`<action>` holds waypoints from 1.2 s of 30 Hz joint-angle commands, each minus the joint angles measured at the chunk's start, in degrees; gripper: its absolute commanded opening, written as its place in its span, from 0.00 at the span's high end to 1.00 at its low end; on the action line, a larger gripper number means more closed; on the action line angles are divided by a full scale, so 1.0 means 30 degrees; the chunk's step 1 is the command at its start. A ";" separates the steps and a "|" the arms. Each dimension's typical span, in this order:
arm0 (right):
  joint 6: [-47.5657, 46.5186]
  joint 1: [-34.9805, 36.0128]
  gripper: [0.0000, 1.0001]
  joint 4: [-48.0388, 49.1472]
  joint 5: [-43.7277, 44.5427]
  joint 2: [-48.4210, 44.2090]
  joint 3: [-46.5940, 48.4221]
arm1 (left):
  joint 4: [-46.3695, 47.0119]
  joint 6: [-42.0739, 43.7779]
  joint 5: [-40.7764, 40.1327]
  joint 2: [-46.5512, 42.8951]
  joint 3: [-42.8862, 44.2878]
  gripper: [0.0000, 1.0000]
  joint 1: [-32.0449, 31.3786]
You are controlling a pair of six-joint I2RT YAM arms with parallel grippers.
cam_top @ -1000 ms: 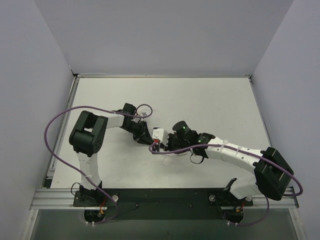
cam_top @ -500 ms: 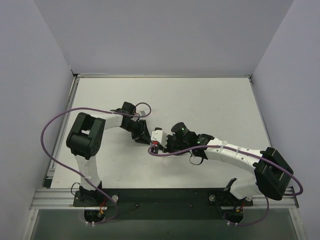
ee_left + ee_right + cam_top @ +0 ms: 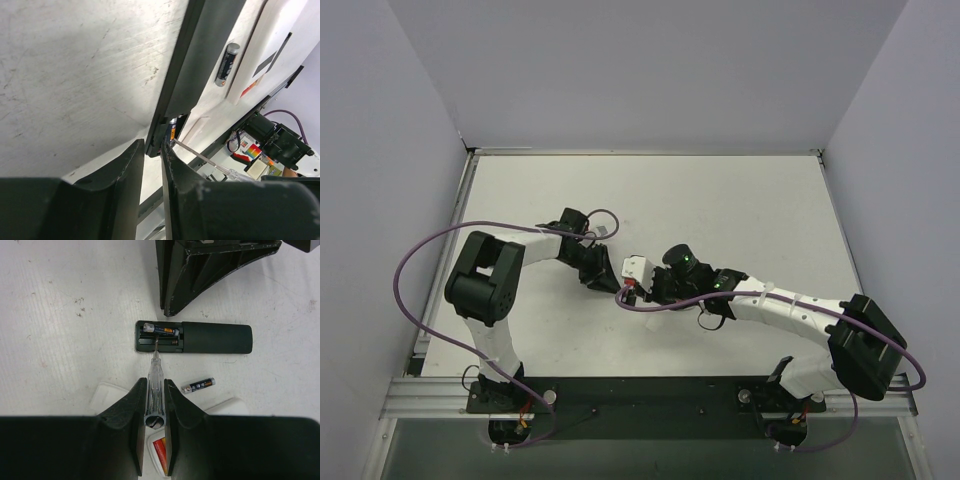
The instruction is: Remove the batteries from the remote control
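The black remote control [image 3: 215,337] lies flat on the table, its battery bay open at the left end. One battery [image 3: 161,330] sits in the bay's far slot. A second battery [image 3: 198,385] lies loose on the table in front of the remote. My right gripper [image 3: 153,385] is shut on a clear screwdriver [image 3: 155,367] whose tip reaches into the bay's near slot. My left gripper [image 3: 152,150] stands with its jaws a narrow gap apart. Its fingertips [image 3: 169,307] are at the remote's far edge beside the bay, and nothing shows between them.
White plastic pieces [image 3: 106,394] lie on the table under my right gripper, one [image 3: 159,450] with a red label. Purple cables [image 3: 420,262] loop off both arms. The white table [image 3: 720,200] has walls on three sides.
The left arm's elbow has swung leftward and its gripper has crept slightly to the left. The right gripper, still holding the screwdriver, has barely shifted.
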 commanded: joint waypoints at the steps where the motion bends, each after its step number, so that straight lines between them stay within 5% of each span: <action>1: 0.0532 0.0109 1.00 0.1226 -0.0046 -0.0034 -0.0124 | 0.0450 0.0049 -0.0198 -0.0240 -0.0162 0.71 0.0106; 36: 0.0502 0.0256 1.00 0.0817 0.1153 -0.0062 0.0550 | -0.0956 0.0781 -0.1956 -0.0180 0.0922 0.70 0.0575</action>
